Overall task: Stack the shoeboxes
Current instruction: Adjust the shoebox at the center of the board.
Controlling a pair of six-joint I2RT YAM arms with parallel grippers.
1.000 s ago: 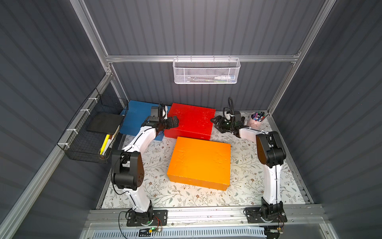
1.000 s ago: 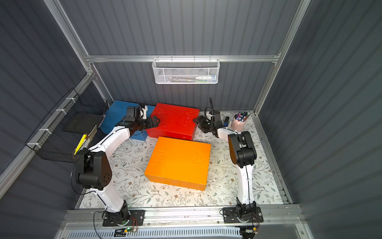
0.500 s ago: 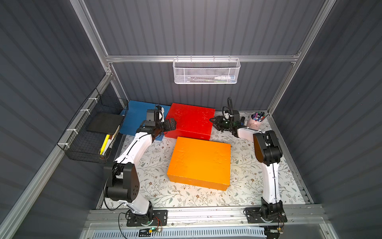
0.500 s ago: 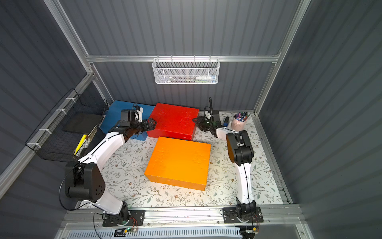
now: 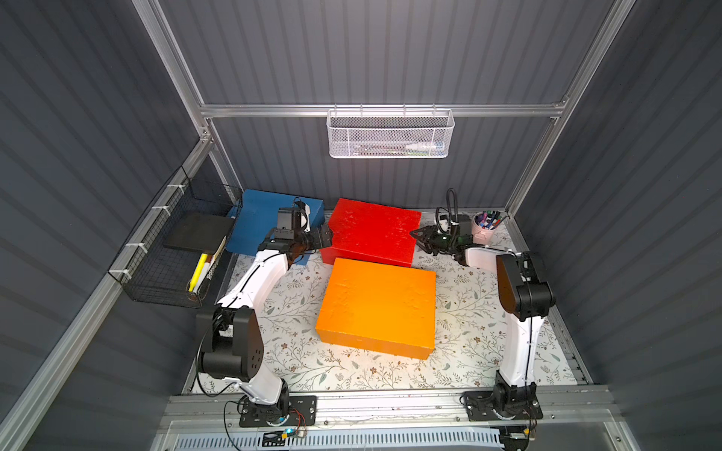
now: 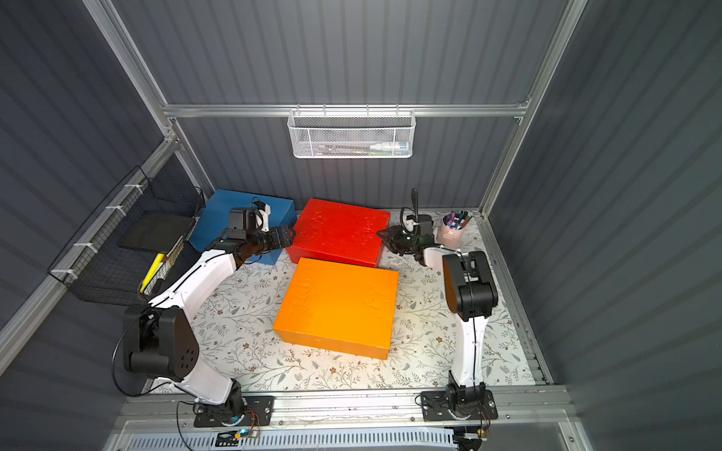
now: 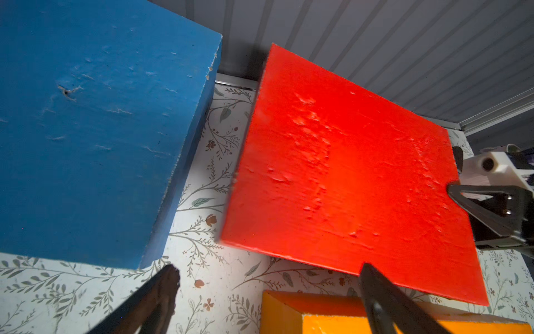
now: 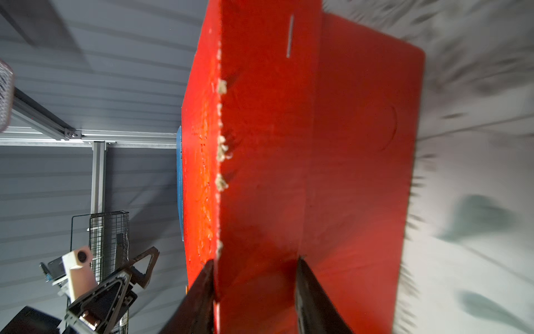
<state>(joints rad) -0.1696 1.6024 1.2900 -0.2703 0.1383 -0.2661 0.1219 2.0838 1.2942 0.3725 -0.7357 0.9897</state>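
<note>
We see our right gripper [image 8: 254, 289] clamped on the lid edge of the bumpy red cardboard shoebox [image 5: 371, 230] at the back; our left gripper [image 7: 268, 292] stands apart at its opposite end. Only the right wrist view shows torn cardboard along that lid

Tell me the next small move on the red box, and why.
Probably shut the left gripper on its end of the red box. The right gripper is shut on the opposite end wall, while the left jaws stand open at the lid's edge. A box this wide likely needs both ends held before lifting toward the orange box.
</note>
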